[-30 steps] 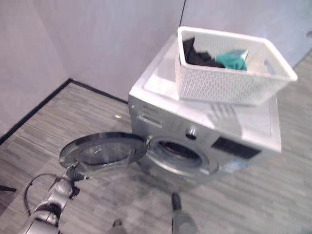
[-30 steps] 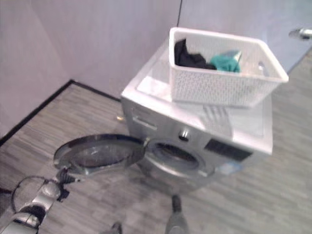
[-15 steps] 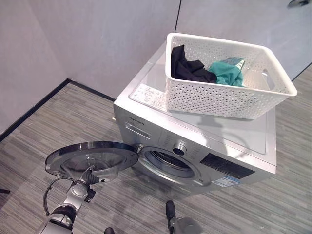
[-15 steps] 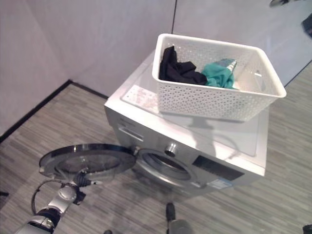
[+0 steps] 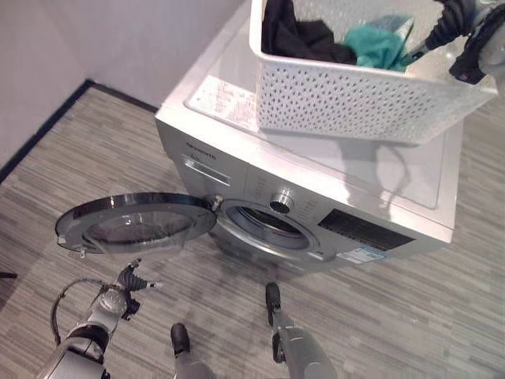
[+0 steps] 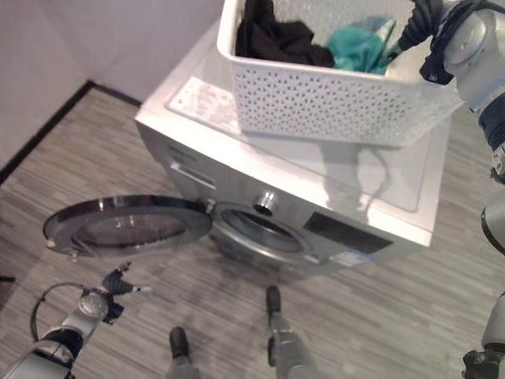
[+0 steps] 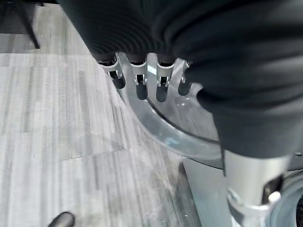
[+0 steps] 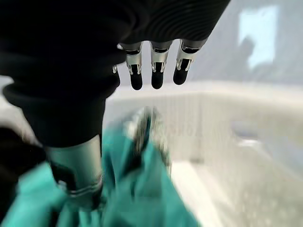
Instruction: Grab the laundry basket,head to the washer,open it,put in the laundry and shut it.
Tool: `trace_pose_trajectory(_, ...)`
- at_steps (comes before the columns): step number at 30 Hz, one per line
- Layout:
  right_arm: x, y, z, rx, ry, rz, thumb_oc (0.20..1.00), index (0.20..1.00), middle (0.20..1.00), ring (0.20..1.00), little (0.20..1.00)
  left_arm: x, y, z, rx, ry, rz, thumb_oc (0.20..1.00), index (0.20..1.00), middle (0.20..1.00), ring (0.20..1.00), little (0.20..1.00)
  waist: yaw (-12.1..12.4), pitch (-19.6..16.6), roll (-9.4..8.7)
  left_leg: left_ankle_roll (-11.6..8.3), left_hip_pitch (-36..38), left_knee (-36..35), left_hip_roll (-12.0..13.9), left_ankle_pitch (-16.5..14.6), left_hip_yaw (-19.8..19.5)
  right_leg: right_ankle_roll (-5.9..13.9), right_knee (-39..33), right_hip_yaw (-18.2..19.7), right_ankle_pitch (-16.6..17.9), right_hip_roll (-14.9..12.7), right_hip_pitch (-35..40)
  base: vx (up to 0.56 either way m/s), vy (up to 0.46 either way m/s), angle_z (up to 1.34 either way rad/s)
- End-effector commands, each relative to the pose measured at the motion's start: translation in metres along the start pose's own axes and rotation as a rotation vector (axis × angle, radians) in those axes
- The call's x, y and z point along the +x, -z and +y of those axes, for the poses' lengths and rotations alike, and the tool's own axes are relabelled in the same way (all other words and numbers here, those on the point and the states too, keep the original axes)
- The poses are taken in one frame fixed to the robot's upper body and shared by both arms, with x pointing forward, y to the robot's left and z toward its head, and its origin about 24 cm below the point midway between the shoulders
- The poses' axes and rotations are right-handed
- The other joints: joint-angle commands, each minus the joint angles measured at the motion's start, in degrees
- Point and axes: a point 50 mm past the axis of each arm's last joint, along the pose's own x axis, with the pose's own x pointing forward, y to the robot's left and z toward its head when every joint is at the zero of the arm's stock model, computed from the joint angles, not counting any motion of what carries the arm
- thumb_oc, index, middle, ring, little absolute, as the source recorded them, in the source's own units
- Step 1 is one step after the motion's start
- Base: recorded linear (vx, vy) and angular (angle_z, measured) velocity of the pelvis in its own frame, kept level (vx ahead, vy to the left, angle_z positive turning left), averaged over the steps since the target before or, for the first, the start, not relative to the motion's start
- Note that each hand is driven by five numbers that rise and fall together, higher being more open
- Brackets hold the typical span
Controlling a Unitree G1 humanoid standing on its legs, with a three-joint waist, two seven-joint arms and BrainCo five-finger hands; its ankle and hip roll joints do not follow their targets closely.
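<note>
My right hand (image 5: pixel 465 39) has come up to the basket (image 5: pixel 347 103), fingers straight, above the green cloth (image 5: pixel 379 47) inside. The basket sits on the washer (image 5: pixel 316 189), door (image 5: pixel 134 225) open at 9 o'clock. My left hand (image 5: pixel 126 288) hangs loose below it.

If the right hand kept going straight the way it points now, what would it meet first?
Probably the teal garment in the white laundry basket: the right hand, fingers open, points nearly level towards it, though depth is unclear.
</note>
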Motion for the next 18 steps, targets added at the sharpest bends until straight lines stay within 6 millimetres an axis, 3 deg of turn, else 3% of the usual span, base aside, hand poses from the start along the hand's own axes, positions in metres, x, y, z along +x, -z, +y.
trace_pose_trajectory(1,-0.014,-0.013,-0.057,-0.053,0.123,-0.064,1.000,1.000,1.000,1.000,1.000,0.008,-0.038,0.046,0.029,-0.121,-0.108,1.000,1.000,1.000,1.000,1.000,-0.17,3.43,-2.55,-0.21,4.91,2.02,4.12,6.80,-0.15,5.15,5.57,3.52,-10.51,-6.39,-1.34,-0.01,0.016,-0.07)
trace_pose_trajectory(5,-0.012,-0.011,-0.041,-0.093,0.046,-0.070,1.000,1.000,1.000,1.000,1.000,0.008,-0.037,0.042,0.024,-0.106,-0.108,1.000,1.000,1.000,1.000,1.000,0.12,4.04,-3.16,-0.27,4.82,1.34,3.90,6.66,-0.34,5.26,6.63,3.33,-10.54,-6.56,-2.29,0.00,0.006,-0.01)
trace_pose_trajectory(10,-0.009,-0.009,-0.036,-0.120,0.024,-0.037,1.000,1.000,1.000,1.000,1.000,0.008,-0.038,0.036,0.013,-0.088,-0.114,1.000,1.000,1.000,1.000,1.000,0.90,4.65,-2.88,-0.27,4.45,1.09,3.92,6.75,-0.68,5.23,7.45,2.96,-10.90,-6.65,-2.69,0.00,-0.006,0.00)
trace_pose_trajectory(14,-0.006,-0.003,-0.031,-0.160,-0.009,0.018,1.000,1.000,1.000,1.000,1.000,0.007,-0.034,0.033,0.017,-0.070,-0.104,1.000,1.000,1.000,1.000,1.000,1.72,4.84,-2.95,-0.27,3.96,1.16,4.38,8.02,-1.33,4.83,8.59,2.47,-11.78,-6.44,-2.96,0.04,-0.045,0.03)
trace_pose_trajectory(18,-0.004,0.009,-0.022,-0.229,-0.062,0.096,1.000,1.000,1.000,1.000,1.000,0.004,-0.018,0.029,0.030,-0.037,-0.057,1.000,1.000,1.000,1.000,1.000,2.91,4.56,-3.53,-0.27,3.95,1.38,5.45,11.10,-2.04,4.06,9.95,1.73,-13.56,-5.33,-2.56,0.06,-0.064,0.11)
